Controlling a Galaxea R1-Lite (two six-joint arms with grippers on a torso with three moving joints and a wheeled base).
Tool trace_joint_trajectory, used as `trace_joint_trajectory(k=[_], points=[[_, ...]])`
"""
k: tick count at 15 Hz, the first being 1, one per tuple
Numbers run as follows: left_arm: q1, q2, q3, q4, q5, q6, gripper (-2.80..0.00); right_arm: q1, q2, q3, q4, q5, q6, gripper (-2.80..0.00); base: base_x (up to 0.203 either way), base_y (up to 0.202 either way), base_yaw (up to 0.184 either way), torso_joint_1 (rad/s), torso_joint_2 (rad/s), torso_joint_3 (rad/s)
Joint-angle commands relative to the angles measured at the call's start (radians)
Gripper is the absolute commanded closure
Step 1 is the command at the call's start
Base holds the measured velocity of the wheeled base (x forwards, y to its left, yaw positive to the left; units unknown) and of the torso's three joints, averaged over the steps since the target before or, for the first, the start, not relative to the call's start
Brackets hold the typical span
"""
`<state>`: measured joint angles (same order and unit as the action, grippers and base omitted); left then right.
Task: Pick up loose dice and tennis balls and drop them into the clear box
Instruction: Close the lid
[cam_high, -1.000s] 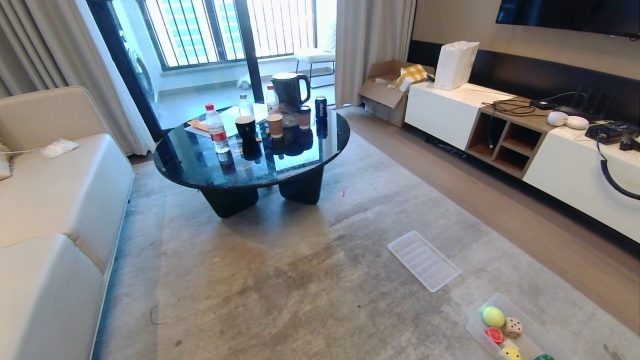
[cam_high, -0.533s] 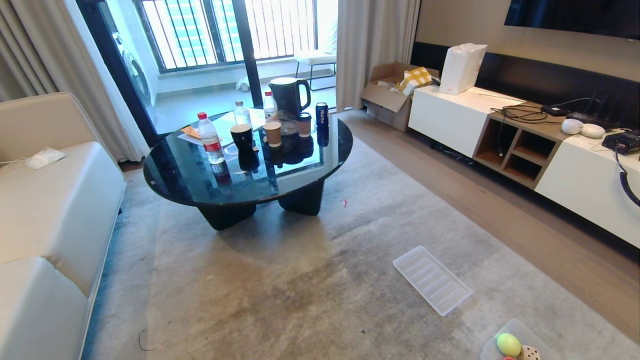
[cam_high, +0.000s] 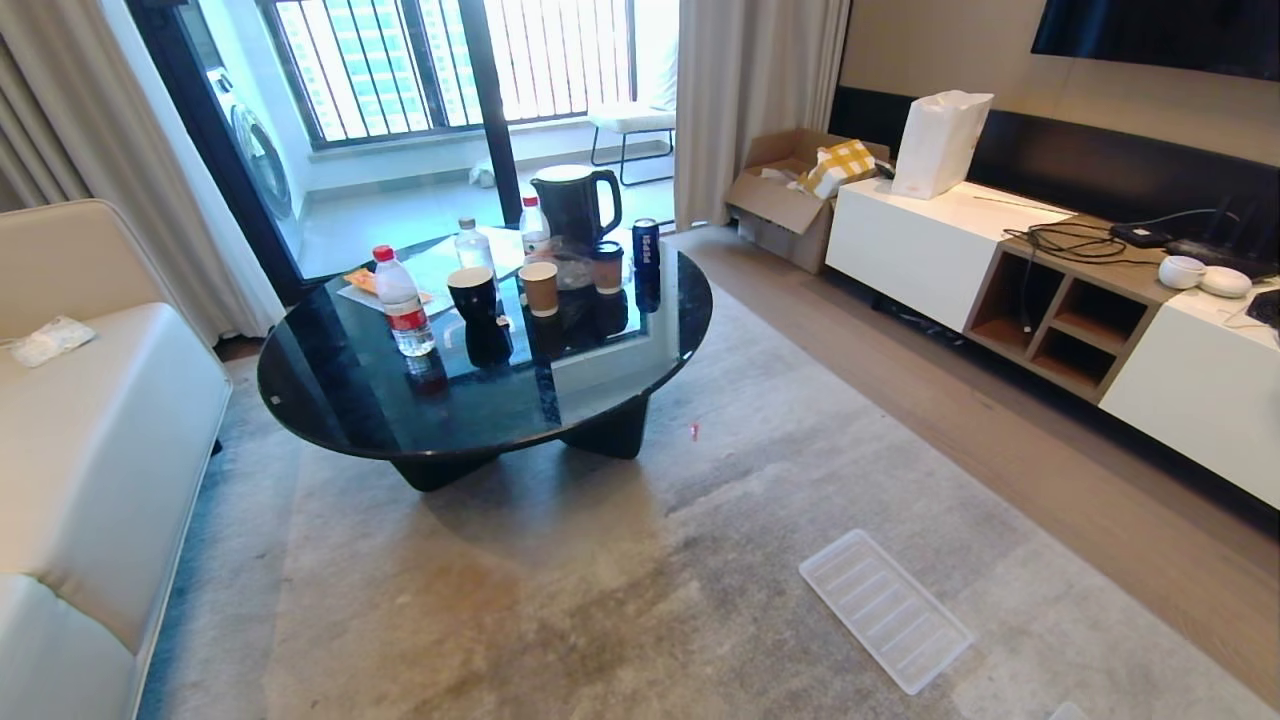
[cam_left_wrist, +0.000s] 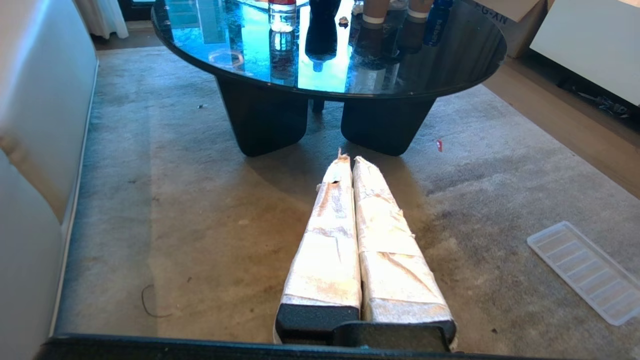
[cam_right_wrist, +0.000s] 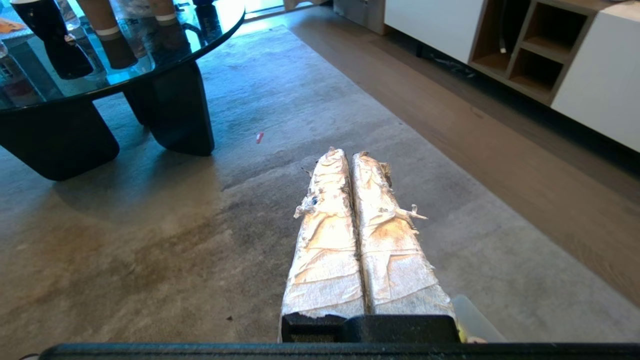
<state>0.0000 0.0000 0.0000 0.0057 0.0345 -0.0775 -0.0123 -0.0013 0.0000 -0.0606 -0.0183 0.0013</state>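
Both grippers closed, empty, moving forward over the carpet.

Left gripper (cam_left_wrist: 349, 162) and right gripper (cam_right_wrist: 345, 156) pressed shut. Box (cam_right_wrist: 474, 324) corner only; dice, balls unseen. Probably light: grip across middle.

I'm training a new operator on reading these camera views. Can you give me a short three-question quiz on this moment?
1. True or false: the left gripper is shut and holds nothing.
2. Where does the ribbed tray lie: A) on the round table, B) on the rug, C) on the white cabinet?
3. Fill in: the right gripper hangs over the ____.

Key
1. True. Its taped fingers are pressed together with nothing between them.
2. B. It lies flat on the rug, apart from the table.
3. Rug. It is shut and empty too.
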Motion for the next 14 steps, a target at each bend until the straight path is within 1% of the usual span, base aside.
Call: trace_joint_trajectory(k=[1,4,10,14], points=[[0.000,0.000,0.000,0.000,-0.002,0.005,0.00,0.000,0.000,0.025,-0.001,0.000,0.000,0.00,0.187,0.000,-0.002,-0.002,0.00,-0.002],[0.000,0.000,0.000,0.000,-0.002,0.005,0.00,0.000,0.000,0.025,-0.001,0.000,0.000,0.00,0.155,0.000,0.000,0.002,0.00,0.003],[0.000,0.000,0.000,-0.001,-0.004,0.007,0.00,0.000,0.000,0.025,-0.001,0.000,0.000,0.00,0.000,0.000,0.000,0.000,0.00,-0.004],[0.000,0.000,0.000,-0.001,-0.004,0.007,0.00,0.000,0.000,0.025,-0.001,0.000,0.000,0.00,0.000,0.000,0.000,0.003,0.00,-0.149]])
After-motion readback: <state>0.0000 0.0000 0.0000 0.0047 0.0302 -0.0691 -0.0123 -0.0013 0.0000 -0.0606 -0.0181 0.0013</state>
